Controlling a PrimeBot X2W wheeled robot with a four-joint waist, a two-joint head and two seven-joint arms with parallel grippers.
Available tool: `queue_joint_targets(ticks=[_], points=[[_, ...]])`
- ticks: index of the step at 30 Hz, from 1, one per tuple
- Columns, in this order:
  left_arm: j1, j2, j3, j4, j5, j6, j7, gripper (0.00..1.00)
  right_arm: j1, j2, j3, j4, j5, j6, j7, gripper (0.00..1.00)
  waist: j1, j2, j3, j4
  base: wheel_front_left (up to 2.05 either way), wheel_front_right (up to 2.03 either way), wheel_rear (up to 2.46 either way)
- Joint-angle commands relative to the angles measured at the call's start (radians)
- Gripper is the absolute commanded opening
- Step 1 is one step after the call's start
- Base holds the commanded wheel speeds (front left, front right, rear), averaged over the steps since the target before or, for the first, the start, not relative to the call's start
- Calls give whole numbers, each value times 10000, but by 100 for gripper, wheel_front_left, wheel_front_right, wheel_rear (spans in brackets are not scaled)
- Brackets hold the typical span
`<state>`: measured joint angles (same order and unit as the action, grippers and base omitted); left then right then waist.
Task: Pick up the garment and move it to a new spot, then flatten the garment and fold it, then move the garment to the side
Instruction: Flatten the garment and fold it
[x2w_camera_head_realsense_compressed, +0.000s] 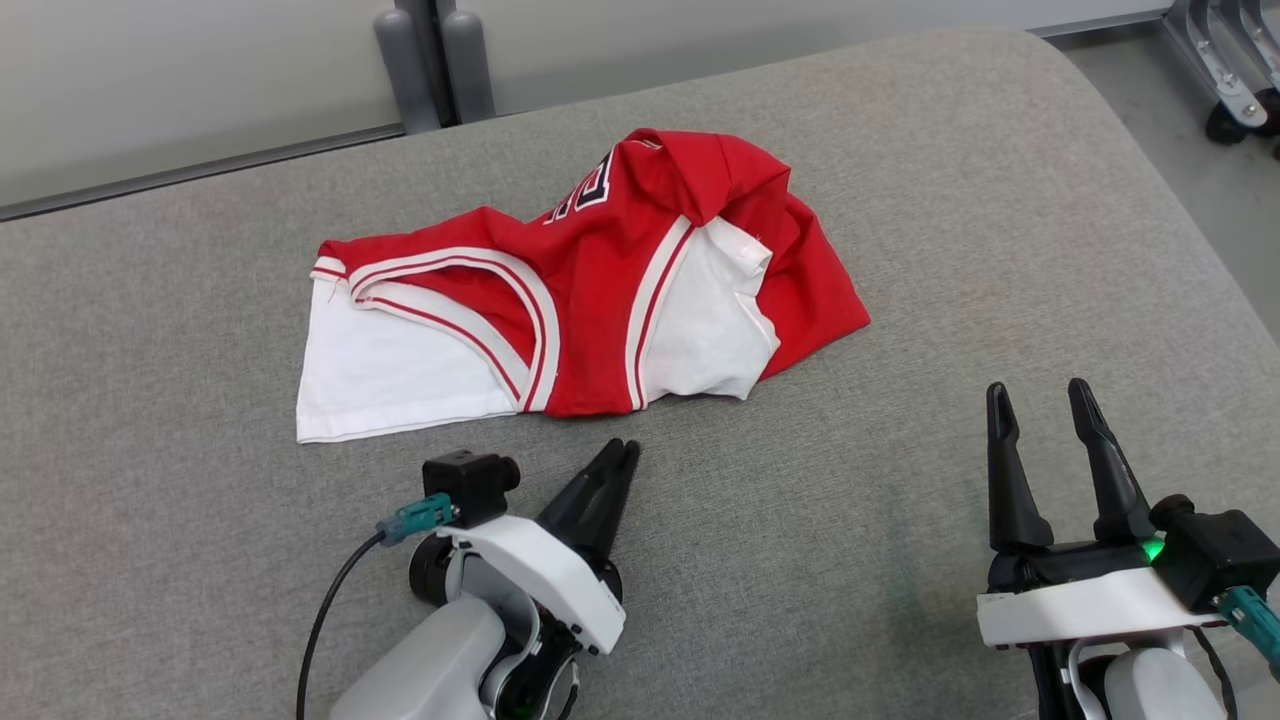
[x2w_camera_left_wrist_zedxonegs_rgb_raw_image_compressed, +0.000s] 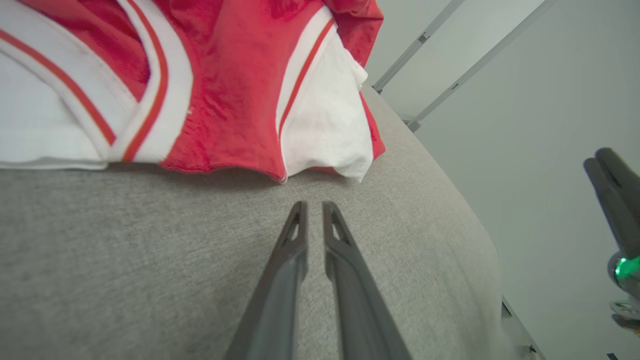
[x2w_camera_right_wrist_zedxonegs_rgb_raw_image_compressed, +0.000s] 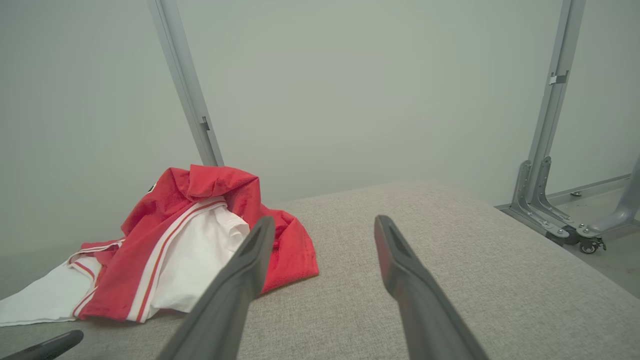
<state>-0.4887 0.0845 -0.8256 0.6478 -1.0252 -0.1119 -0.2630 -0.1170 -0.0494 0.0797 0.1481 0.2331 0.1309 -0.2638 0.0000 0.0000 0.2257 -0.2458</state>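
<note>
1. The surface, grey padded woven cloth, carries the garment. Its rounded edge falls away well to the right of the garment. A long carry toward that edge could leave cloth hanging over it, and I judge the weight would then pull the rest off.

2. The garment lies crumpled and not yet lifted, so the task looks to be at step 1. Its red body is heaped and folded over itself, and a white panel with red-and-white trim spreads flat on its left side. The layers are stacked, so a pinch at the near hem may take only the top layer or several at once. Either way it would rise as a twisted bundle and be hard to flatten.

3. The right gripper waits well apart from the garment, off its near right corner. Its jaws stand wide apart and hold nothing. If it reaches in late, the cloth would hang from 1 point and swing. If it crosses toward the hem, it could meet the other arm.

4. The left gripper sits just on the near side of the garment's red hem, apart from it. Its jaws are pressed together on nothing, tips aimed at the hem. Going forward like this would shove the hem and rumple it further, so the jaws need to part first.

5. The white sleeve, on the garment's near right, is partly tucked under a red fold. It could stay trapped there when the body is spread.
</note>
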Motion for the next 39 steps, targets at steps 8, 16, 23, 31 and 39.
queue_joint_targets(ticks=[8,16,23,31,39], points=[[-777,-119,196,1408,296,384,10,100,-259,-20,45,-115,-209,-3,-13,100,0,0,626,-41,0,0,0],[-1432,-271,696,1546,899,603,-7,0,-219,-20,26,-75,-61,-3,-13,100,0,0,592,-499,0,0,0],[-1294,-319,1282,303,1645,243,-10,0,9,-19,38,72,140,-3,-13,100,0,0,49,-822,0,0,0],[-3234,-303,1528,-1384,1064,55,1141,0,-47,-22,369,156,604,-3,-12,100,0,0,-690,-1280,0,0,0],[-6733,-55,2526,-1613,582,588,2855,0,-225,-22,645,-37,1327,-2,-13,100,0,0,-1002,-2188,0,0,0]])
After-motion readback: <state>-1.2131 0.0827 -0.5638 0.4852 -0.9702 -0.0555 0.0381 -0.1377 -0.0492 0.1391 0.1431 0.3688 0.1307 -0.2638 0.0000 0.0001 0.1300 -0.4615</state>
